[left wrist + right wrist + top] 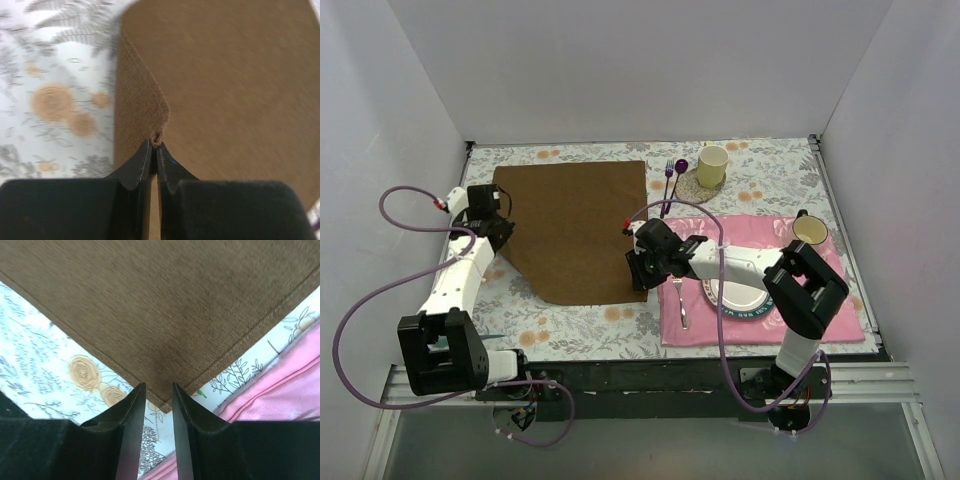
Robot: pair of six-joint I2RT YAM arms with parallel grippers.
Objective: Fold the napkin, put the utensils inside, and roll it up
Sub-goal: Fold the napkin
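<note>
And there's the napkin (pixel 575 225), plain dark brown, on a worktop (pixel 570 325) white with grey leaves and orange blooms; placemat (pixel 760 230) pink, mug (pixel 712 165) cream.

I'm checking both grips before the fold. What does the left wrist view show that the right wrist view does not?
Only the left wrist view: the left gripper shut on a pinched-up bit of the napkin at its edge, with a narrow flap folded over beside it.
Only the right wrist view: the right gripper, jaws apart on either side of a napkin corner and not yet closed on it, and the pink mat at the right.
Both: the brown napkin lying on the floral tablecloth.
</note>
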